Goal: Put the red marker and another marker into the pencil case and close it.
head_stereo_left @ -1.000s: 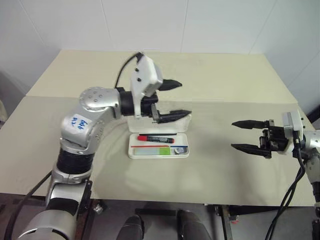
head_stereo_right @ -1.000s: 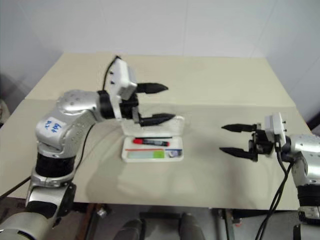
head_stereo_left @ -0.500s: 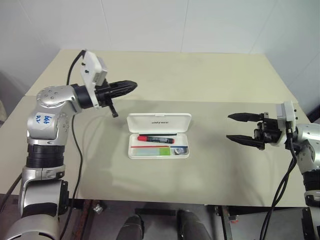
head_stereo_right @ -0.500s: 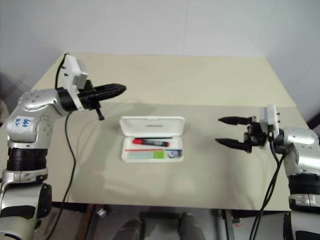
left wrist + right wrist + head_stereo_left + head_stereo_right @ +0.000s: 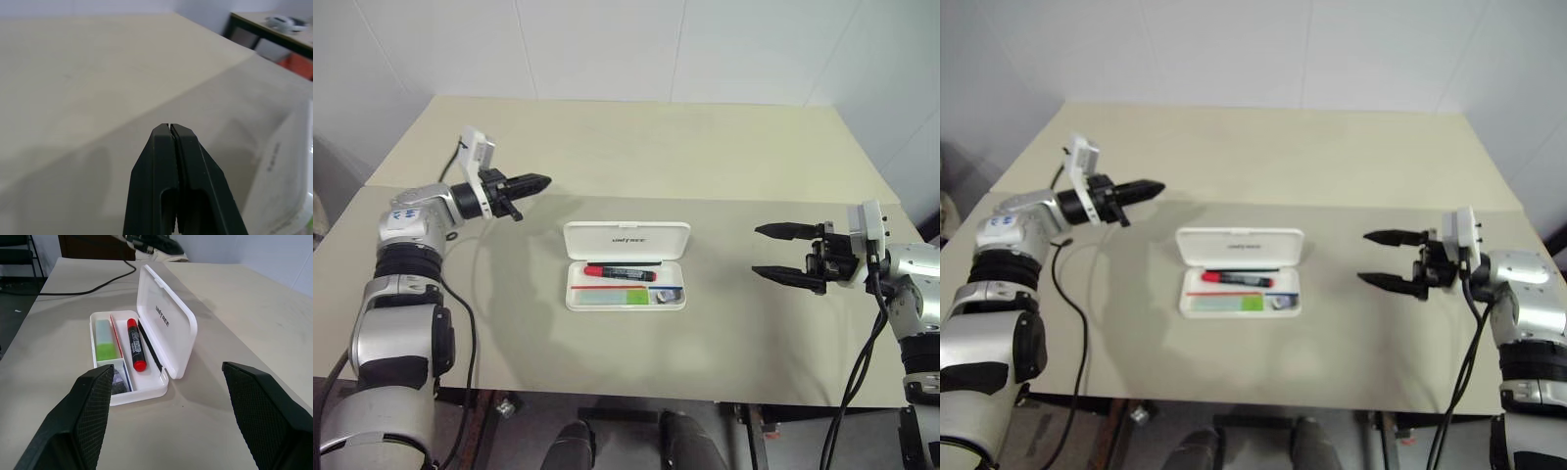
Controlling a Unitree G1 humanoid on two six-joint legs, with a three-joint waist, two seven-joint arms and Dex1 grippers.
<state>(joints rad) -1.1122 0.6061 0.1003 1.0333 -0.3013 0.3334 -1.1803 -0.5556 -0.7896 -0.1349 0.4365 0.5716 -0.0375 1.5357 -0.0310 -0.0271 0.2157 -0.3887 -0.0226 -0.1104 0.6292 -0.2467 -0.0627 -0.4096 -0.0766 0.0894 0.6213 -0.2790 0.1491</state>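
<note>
Case (image 5: 626, 265) lay open mid-counter (image 5: 724, 157), lid upright at the rear, with the red marker (image 5: 620, 271) and green block (image 5: 106, 338) already in the tray beside a dark lump (image 5: 117, 380). Closing looked like the remaining step: best to tip the lid forward from behind and press evenly until it seats. Left end effector (image 5: 530, 182) hung well left, fingers shut on nothing. Right end effector (image 5: 775, 252) hovered well right, wide open. Nothing blocked the lid's path.
</note>
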